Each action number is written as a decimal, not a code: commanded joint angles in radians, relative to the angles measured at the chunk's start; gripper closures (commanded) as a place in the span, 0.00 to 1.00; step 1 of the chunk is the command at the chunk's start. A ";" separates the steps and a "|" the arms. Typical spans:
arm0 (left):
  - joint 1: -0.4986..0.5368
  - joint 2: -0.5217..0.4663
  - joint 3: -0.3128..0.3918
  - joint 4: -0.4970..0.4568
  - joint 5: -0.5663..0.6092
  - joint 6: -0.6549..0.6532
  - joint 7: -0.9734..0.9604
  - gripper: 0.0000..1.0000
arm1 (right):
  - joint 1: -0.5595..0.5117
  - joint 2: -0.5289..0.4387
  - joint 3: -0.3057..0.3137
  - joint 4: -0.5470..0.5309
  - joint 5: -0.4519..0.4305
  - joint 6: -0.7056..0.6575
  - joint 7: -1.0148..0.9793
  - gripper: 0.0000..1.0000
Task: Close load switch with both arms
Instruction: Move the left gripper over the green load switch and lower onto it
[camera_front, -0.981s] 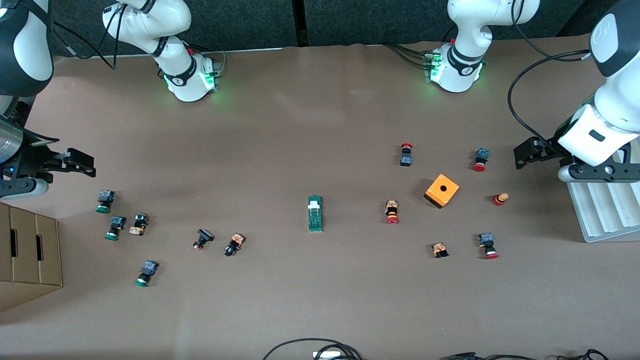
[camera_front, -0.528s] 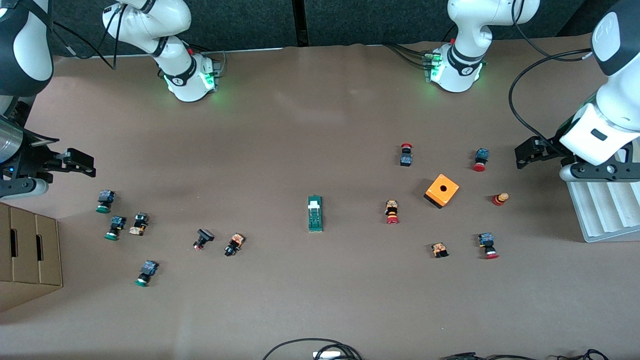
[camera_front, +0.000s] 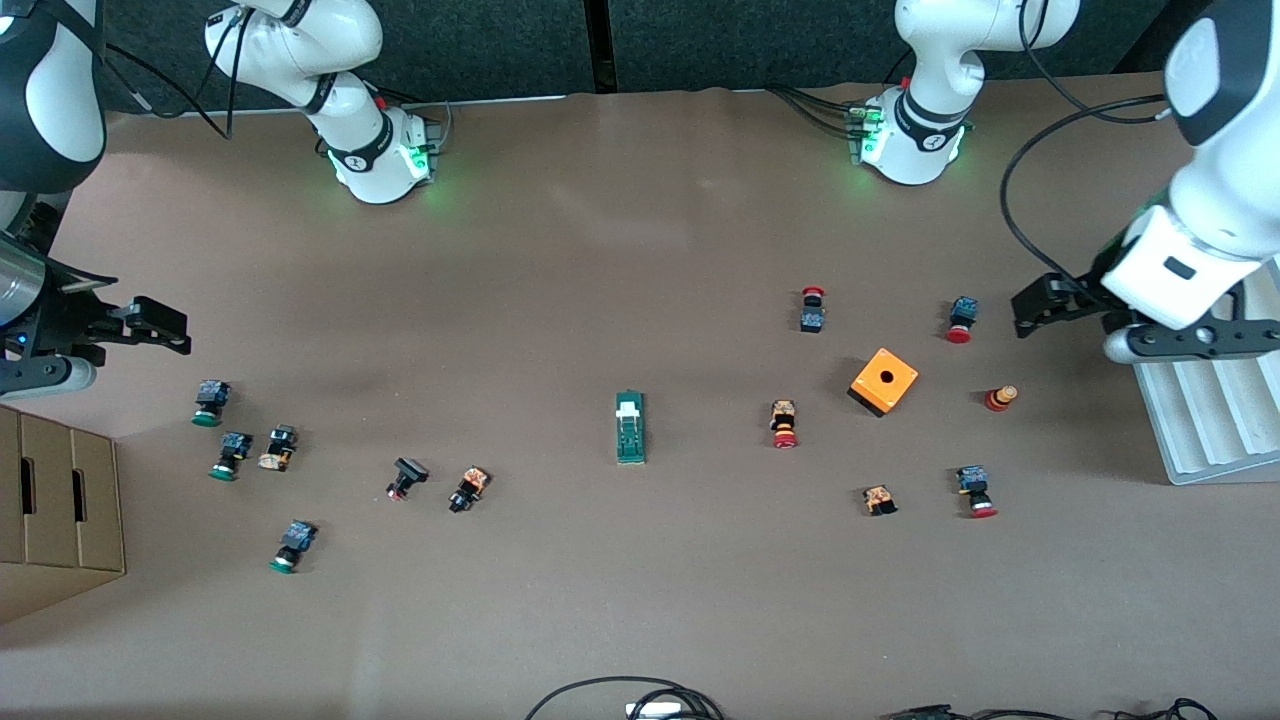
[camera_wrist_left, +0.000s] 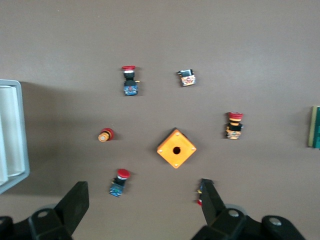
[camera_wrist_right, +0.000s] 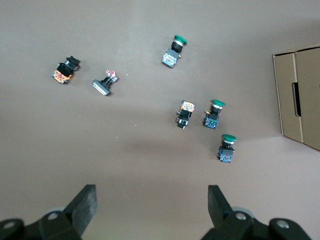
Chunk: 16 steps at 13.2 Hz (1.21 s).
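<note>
- While no lettering reads, we see the switch (camera_front: 630, 427) mid-table, white lever end toward the bases.
- We hold our left gripper (camera_wrist_left: 142, 200) wide, aloft near the orange box (camera_front: 884, 381).
- Our right gripper (camera_wrist_right: 151, 204) hangs wide above green-capped buttons (camera_wrist_right: 216, 114).

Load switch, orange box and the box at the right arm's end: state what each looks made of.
Load switch: looks like moulded plastic, dark green body with a white lever tab, matte.
Orange box: probably plastic, smooth even colour, round hole on top.
Brown box: cardboard, plain brown, folded panels with cut slots.
</note>
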 joint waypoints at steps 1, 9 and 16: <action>-0.010 0.003 -0.050 0.041 -0.008 -0.020 -0.100 0.01 | 0.004 0.001 -0.003 0.009 -0.021 -0.003 -0.003 0.00; -0.012 0.049 -0.224 0.046 -0.033 0.069 -0.402 0.01 | 0.004 0.001 -0.003 0.009 -0.030 -0.001 -0.003 0.00; -0.185 0.155 -0.285 0.044 0.125 0.251 -0.687 0.01 | 0.004 0.001 -0.003 0.009 -0.030 -0.003 -0.002 0.00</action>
